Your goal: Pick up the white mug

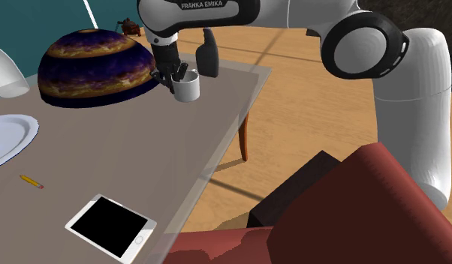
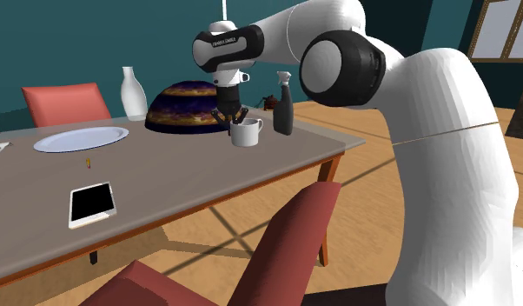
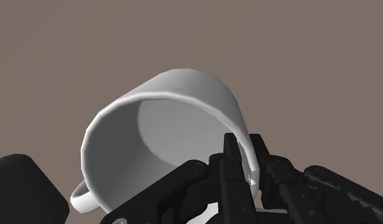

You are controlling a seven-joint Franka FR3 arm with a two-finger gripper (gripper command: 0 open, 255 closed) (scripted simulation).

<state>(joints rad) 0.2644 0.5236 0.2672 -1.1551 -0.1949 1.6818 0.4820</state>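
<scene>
I have the gripper (image 3: 247,170) set down over the white mug (image 1: 188,88), which stands on the table (image 1: 104,150) just beside the black bottle (image 1: 209,54). Through the wrist camera the two fingers are drawn nearly together, pinching a stretch of the mug's rim wall between them, one finger inside the cup and one outside. The grip is on the side of the mug away from the bottle. It's a thin, off-centre hold, so I judge the right move is a slow, straight lift with a firm squeeze, watching for the mug swinging or tipping under its own weight. I'd rise well clear before going sideways, since the handle points toward the bottle and could clip it. I can't tell whether the mug's base is resting on the table or is just off it. The hand covers the rim on the side away from the bottle, and the gripper's own body hides how deep the fingertips reach into the cup.
</scene>
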